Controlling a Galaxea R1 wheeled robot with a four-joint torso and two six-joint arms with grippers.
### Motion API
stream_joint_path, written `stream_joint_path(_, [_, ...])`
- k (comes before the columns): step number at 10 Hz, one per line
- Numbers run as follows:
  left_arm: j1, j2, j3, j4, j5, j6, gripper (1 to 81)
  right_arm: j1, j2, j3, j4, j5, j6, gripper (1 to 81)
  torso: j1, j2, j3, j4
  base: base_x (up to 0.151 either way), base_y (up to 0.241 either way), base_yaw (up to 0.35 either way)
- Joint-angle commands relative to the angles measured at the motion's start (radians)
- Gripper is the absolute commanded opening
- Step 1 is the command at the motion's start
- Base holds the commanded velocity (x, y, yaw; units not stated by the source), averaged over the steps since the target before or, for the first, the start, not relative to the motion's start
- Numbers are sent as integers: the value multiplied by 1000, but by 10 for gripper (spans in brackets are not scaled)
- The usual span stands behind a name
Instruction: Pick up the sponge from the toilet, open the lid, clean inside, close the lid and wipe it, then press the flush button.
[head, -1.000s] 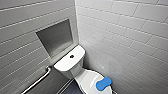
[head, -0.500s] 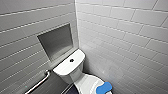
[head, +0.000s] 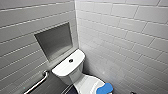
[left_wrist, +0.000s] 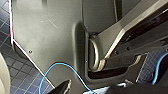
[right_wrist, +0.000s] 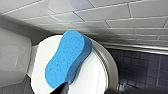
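Observation:
The white toilet (head: 75, 75) stands in the corner of a tiled room, its tank top bearing a dark flush button (head: 70, 60). The lid (head: 86, 85) is down. On it lies the blue bean-shaped sponge (head: 104, 88), out toward the front rim. Seen from the right wrist, the sponge (right_wrist: 68, 57) rests flat on the lid (right_wrist: 95, 72) with the tank (right_wrist: 13, 62) to its left. My right gripper (right_wrist: 88, 92) hovers open just short of the sponge, one dark fingertip (right_wrist: 62, 89) near its end, and holds nothing. My left gripper (left_wrist: 95, 90) is open beside the robot's body.
A recessed niche (head: 55, 40) is set in the left wall above the tank. A metal grab bar (head: 37, 83) runs low along that wall. The right wall (head: 130, 45) stands close beside the toilet. Dark blue floor tiles (right_wrist: 145, 67) lie around the bowl.
The head picture has shifted slightly, so the camera moved a little. The sponge stays on the lid and the toilet has not moved.

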Motion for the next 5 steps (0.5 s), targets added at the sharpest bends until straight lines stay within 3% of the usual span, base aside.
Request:
stream_joint_path(1, [9,-1,0,-8,76,2,811,111,-32,16,8,-40,4,811,61,-95,-89,0,0,0,0])
stream_joint_path(4, [9,4,-7,-8,76,2,811,151,-25,34,9,-40,29,811,134,-209,-195,0,0,0,0])
stream_joint_path(5, [9,5,-7,-8,76,2,811,165,-25,43,9,-40,39,811,156,-243,-134,0,0,0,0])
